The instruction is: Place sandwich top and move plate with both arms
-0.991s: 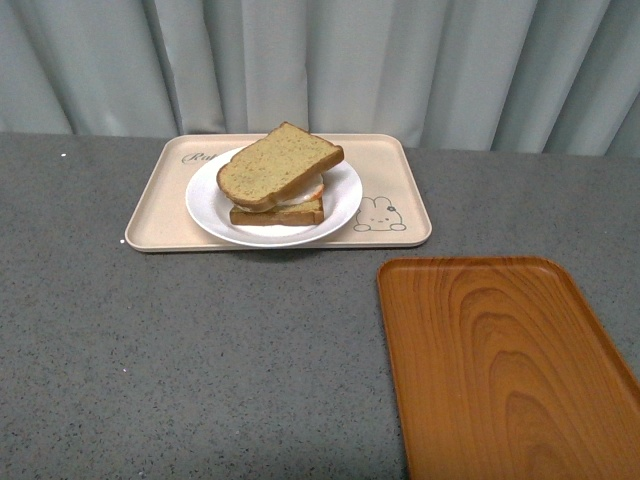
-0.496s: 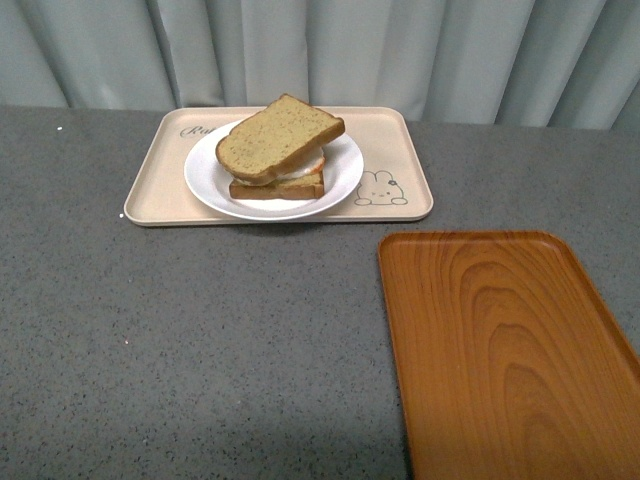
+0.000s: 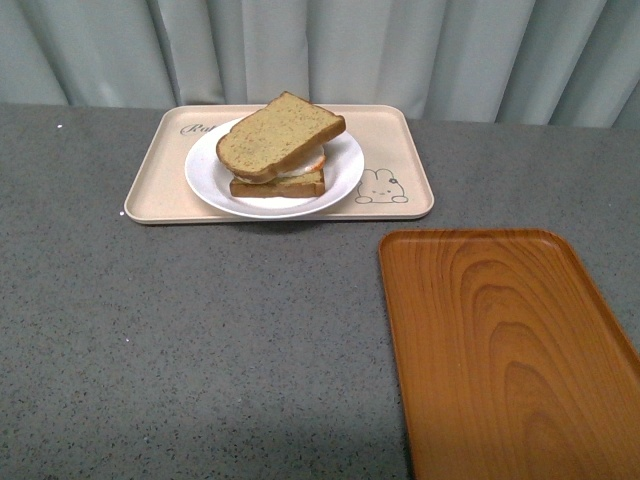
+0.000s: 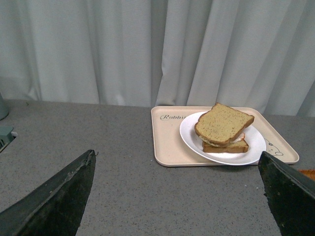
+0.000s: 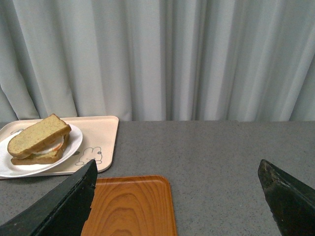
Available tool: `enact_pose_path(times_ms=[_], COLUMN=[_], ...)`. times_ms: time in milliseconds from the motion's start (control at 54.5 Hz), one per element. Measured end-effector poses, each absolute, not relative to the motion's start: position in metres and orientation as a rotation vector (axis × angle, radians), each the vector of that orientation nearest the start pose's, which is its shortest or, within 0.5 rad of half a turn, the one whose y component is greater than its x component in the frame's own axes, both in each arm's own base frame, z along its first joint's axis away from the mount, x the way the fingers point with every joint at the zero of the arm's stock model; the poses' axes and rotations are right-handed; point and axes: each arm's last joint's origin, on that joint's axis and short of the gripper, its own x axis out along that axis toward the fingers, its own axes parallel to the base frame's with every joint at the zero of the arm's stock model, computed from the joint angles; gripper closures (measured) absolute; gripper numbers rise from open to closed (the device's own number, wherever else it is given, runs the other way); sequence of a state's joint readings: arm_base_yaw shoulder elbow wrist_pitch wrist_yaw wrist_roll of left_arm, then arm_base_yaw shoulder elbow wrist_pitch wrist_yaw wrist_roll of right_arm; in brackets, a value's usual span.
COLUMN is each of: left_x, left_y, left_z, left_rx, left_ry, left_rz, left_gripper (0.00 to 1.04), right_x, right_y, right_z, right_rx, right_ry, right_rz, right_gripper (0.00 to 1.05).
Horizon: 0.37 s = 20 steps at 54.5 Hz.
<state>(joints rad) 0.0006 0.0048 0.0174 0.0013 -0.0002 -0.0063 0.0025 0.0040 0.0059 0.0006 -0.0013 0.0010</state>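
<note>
White plate (image 3: 345, 185), orange wood-grain tray (image 3: 500, 350)

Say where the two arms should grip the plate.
Grip the plate by its bare rim at opposite left and right edges, one arm per side. The sandwich top covers the middle and leans, so lift level.

Orange tray (image 3: 505, 350) cut off by frame edge

A tray (image 3: 400, 150) is sitting at the far side of the worktop (image 3: 200, 330), in front of a curtain (image 3: 400, 50). A plate (image 3: 345, 180) is resting on it, holding a sandwich whose top slice (image 3: 280, 135) is lying tilted. A second tray (image 3: 500, 350) is lying nearer, to the right.
</note>
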Motion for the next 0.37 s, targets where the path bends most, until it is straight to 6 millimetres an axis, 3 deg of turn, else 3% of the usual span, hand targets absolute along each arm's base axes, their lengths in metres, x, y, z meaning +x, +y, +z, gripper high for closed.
enact_pose_path(times_ms=[367], left_x=[0.0969], left_y=[0.0001], left_z=[0.1692], left_rx=[-0.006], left_ry=[-0.014], left_rz=[0.001], left_gripper=[0.06], right_x=[0.0976], right_y=[0.0003], right_z=[0.1653], right_rx=[0.001], right_ry=[-0.002], right_rz=[0.004], right_gripper=[0.09])
